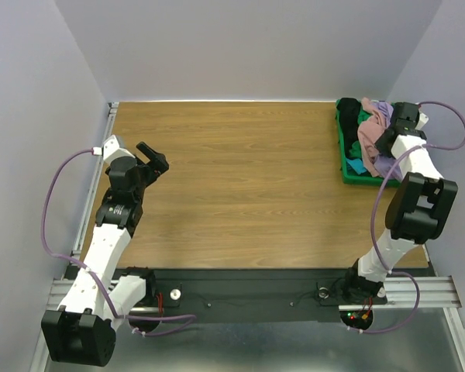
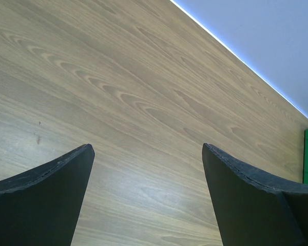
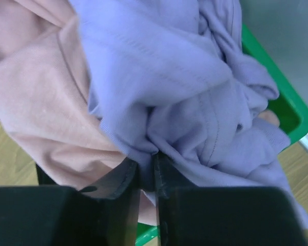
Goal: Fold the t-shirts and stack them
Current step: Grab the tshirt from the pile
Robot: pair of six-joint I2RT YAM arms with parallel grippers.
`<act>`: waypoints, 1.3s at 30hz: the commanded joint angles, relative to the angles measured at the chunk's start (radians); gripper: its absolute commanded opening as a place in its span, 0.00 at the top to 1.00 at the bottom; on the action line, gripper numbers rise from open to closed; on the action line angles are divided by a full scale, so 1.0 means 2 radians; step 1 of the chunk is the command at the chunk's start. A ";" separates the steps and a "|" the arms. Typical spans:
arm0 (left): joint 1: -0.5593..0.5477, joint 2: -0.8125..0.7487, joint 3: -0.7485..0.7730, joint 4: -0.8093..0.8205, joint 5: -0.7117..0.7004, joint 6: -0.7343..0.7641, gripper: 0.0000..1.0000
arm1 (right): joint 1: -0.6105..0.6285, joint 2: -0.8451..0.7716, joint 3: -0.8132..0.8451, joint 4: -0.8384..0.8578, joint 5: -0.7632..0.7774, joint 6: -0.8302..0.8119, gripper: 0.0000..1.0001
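Wood-grain surface (image 1: 240, 170) is lying beneath the left claw (image 2: 146, 148), which is hanging released, well apart from the green bin (image 3: 292, 110). Over that bin, the right claw (image 3: 146, 171) is clenching a fold of the lavender t-shirt (image 3: 185, 77), piled beside the pink t-shirt (image 3: 36, 102) and the black t-shirt (image 1: 349, 108).

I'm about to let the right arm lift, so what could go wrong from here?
The right gripper pinches only a small fold of the lavender t-shirt, so it may slip out. The pink t-shirt lies bunched against it and could get dragged out of the green bin too.
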 commanded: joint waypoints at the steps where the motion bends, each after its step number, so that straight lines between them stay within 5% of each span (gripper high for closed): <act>1: 0.001 -0.002 0.003 0.023 0.007 0.008 0.01 | -0.004 -0.022 0.043 0.012 -0.021 -0.019 0.91; 11: 0.001 -0.014 0.004 0.023 0.016 0.005 0.01 | -0.005 -0.108 0.086 0.008 0.006 -0.059 0.95; 21: 0.001 -0.020 0.005 0.020 0.015 -0.002 0.01 | -0.005 -0.115 0.120 0.004 -0.055 -0.085 0.91; 23: 0.001 -0.017 0.007 0.019 0.017 0.003 0.01 | -0.005 -0.094 0.112 -0.001 -0.070 -0.086 0.99; 27: 0.001 -0.016 0.014 0.010 0.004 0.005 0.01 | -0.005 -0.082 0.120 -0.002 -0.106 -0.072 1.00; 32: 0.001 -0.016 0.016 0.011 0.001 -0.002 0.01 | 0.001 -0.089 0.179 -0.002 -0.246 -0.051 1.00; 35: 0.001 -0.016 0.015 0.013 0.006 -0.011 0.01 | 0.067 -0.091 0.219 -0.007 -0.269 -0.051 1.00; 39: 0.002 -0.021 0.019 0.009 0.011 -0.015 0.01 | 0.238 -0.093 0.270 -0.010 -0.240 -0.074 1.00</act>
